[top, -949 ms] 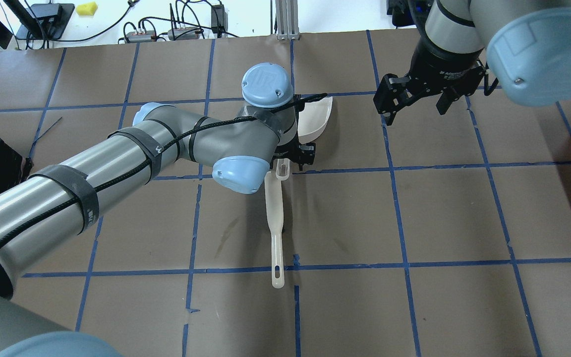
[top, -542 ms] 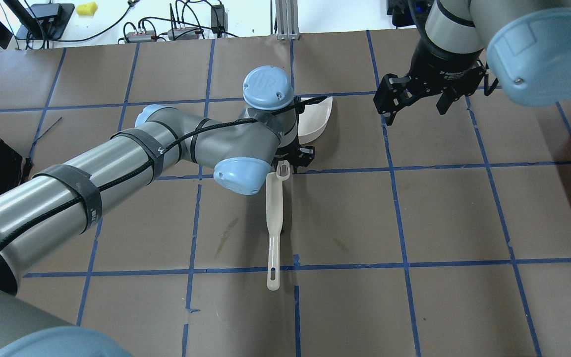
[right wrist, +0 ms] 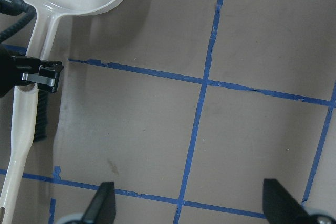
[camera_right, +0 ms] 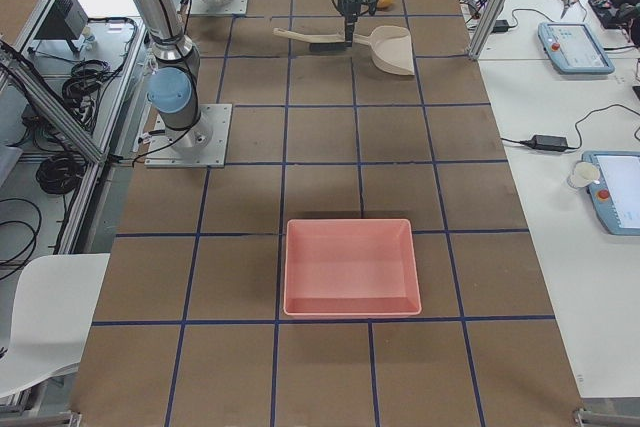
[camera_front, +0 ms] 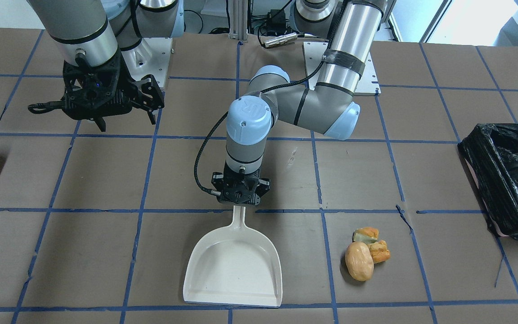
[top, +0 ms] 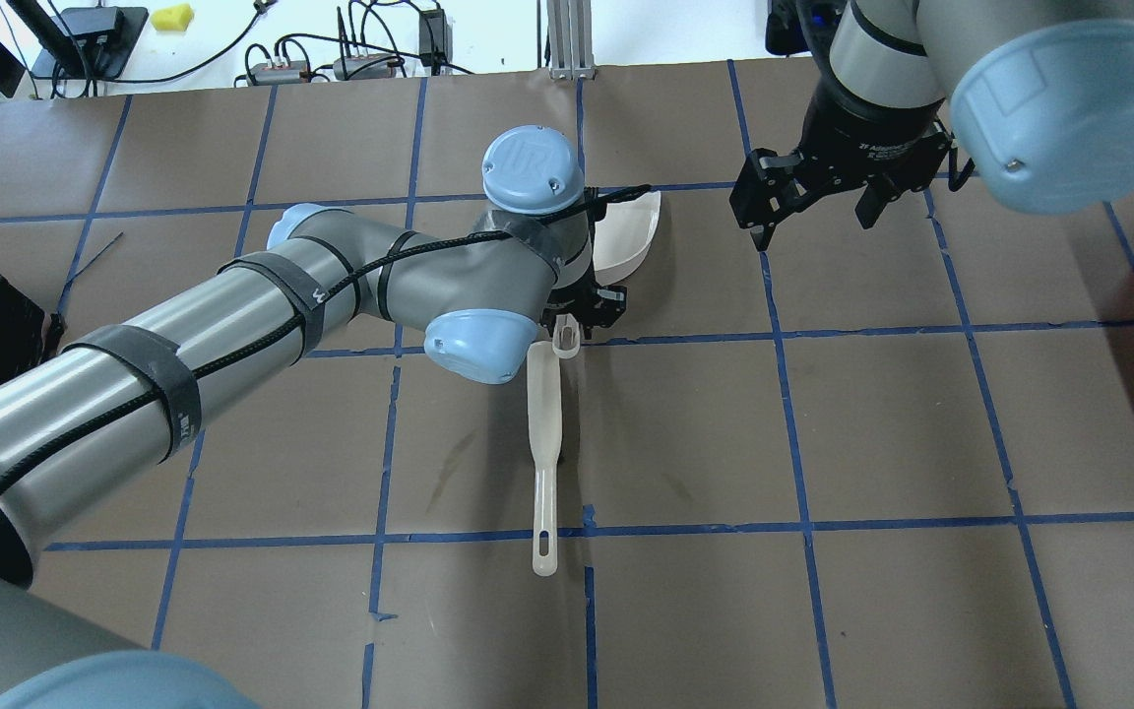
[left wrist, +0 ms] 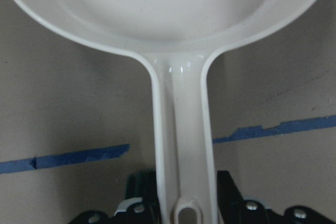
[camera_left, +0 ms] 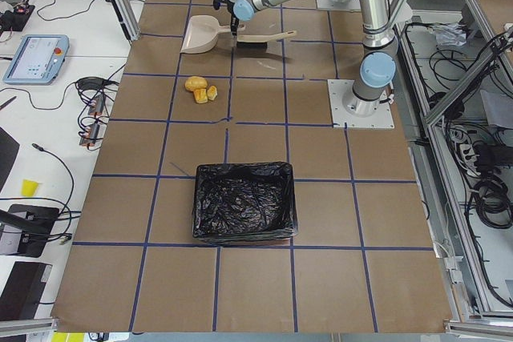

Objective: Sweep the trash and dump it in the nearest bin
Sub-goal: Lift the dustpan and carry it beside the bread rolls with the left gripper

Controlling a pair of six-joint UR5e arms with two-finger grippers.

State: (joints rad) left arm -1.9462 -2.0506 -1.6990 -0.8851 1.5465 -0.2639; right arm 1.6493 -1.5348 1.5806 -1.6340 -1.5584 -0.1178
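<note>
A white dustpan [camera_front: 234, 265] lies on the table, its mouth facing away from the robot. My left gripper [camera_front: 240, 194] is closing on the dustpan's handle [left wrist: 184, 145], which runs between the fingers in the left wrist view. The trash, a tan oval [camera_front: 359, 267] and two small yellow-orange chunks [camera_front: 367, 234] [camera_front: 380, 252], lies on the table between the dustpan and the bin. The bin [camera_front: 508, 175], lined with a black bag, stands at the table's end on my left. My right gripper [top: 808, 217] is open and empty, above the table beside the dustpan.
A cream hand brush [top: 545, 453] lies on the table just behind the dustpan handle, its handle pointing toward the robot. A pink tray [camera_right: 350, 267] sits at the table's end on my right. Cables and power supplies lie beyond the far table edge.
My left gripper's fingers have drawn in on the dustpan handle. The brush has shifted slightly to the left. My right gripper has moved a little left.
</note>
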